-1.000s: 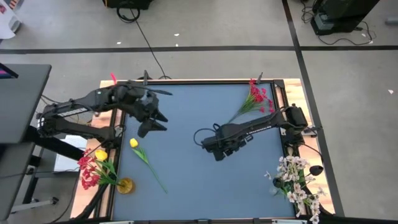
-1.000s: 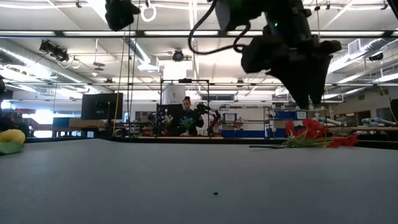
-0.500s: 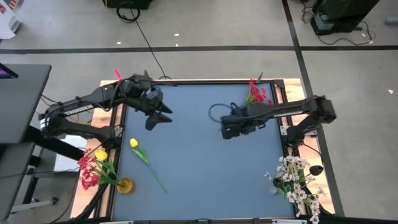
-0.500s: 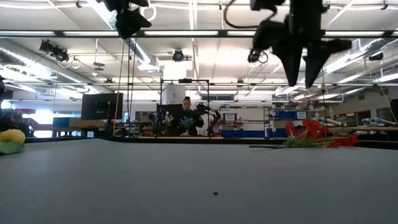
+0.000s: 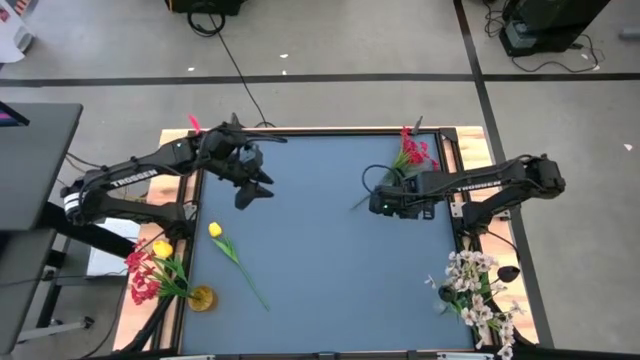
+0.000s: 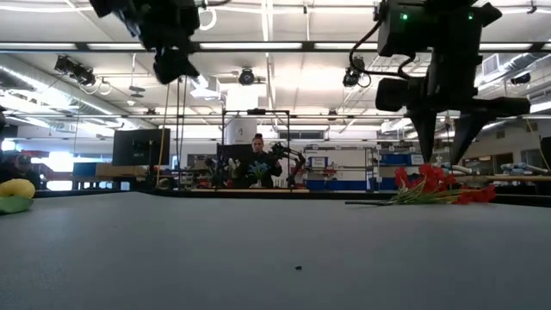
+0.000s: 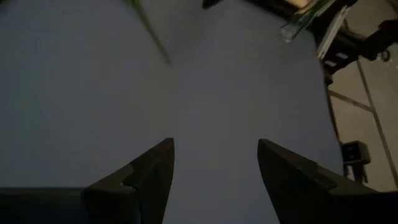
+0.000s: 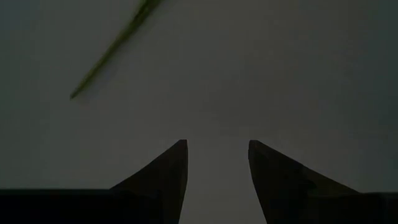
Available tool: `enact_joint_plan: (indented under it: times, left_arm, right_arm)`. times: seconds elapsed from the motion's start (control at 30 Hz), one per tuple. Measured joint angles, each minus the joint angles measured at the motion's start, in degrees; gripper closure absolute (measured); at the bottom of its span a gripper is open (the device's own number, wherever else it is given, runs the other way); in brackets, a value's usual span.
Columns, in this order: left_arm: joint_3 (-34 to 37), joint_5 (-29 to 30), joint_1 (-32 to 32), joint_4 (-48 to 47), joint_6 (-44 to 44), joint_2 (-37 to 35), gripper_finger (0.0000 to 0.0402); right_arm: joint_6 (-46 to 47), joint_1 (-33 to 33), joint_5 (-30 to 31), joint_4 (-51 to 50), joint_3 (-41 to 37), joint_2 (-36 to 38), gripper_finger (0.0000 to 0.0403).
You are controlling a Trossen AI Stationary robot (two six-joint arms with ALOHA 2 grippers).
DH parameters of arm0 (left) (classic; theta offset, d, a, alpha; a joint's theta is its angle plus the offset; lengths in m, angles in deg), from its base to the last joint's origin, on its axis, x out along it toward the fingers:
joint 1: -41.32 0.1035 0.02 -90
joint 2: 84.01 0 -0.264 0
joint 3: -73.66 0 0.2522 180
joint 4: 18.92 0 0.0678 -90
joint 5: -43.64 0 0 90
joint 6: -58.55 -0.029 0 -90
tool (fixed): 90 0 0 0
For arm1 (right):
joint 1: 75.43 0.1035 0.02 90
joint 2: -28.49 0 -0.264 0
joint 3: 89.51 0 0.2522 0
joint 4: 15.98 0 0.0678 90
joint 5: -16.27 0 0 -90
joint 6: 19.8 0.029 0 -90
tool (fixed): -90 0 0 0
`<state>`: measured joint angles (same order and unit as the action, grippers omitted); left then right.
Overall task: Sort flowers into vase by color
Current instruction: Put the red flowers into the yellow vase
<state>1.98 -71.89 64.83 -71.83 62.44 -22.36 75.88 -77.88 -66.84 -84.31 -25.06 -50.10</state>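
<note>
Flowers are lying and standing around the blue surface [image 5: 320, 250]. Nearest the lower edge of the high view, a white spray [image 5: 478, 290] is standing at the lower right, and a red and yellow bunch [image 5: 150, 268] is sitting in a vase [image 5: 201, 298] at the lower left. A yellow tulip [image 5: 216, 232] is lying loose on the surface just right of that bunch, its stalk trailing toward the bottom. Farther up, the right pincer [image 5: 382, 203] is hovering with fingers spread and empty, just below the red flower [image 5: 412, 152] lying at the upper right. The left pincer [image 5: 250, 188] is hanging at the upper left, fingers apart, holding nothing.
</note>
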Motion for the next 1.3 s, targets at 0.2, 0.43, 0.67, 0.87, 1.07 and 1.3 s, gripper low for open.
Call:
enact_joint_plan:
  times: [0.2,0.43,0.67,0.87,1.07,1.3]
  left_arm:
    - [3.0,-1.6,2.4,0.5,-0.7,0.0,0.0166]
    - [3.1,-1.8,5.9,-0.7,-1.6,-0.3,0.0166]
    - [3.1,-1.8,6.4,-0.9,-0.3,-0.3,0.0166]
    - [3.1,3.8,6.4,0.2,-3.5,-0.3,0.0166]
    - [3.1,6.4,6.4,0.4,-2.2,-0.3,0.0166]
    - [3.1,6.3,6.4,-0.3,0.7,-0.3,0.0166]
  right_arm:
    - [4.8,-0.6,7.2,0.8,-0.5,0.0,0.0224]
    - [5.3,-4.9,6.5,2.9,-1.1,0.0,0.0224]
    - [7.9,-9.3,7.1,3.0,-3.4,-0.1,0.0224]
    - [13.8,-14.9,10.3,12.5,-8.5,-0.1,0.0224]
    - [14.0,-21.3,10.3,27.3,-12.8,-3.2,0.0224]
    - [7.6,-26.7,6.3,29.3,-10.0,-10.5,0.0224]
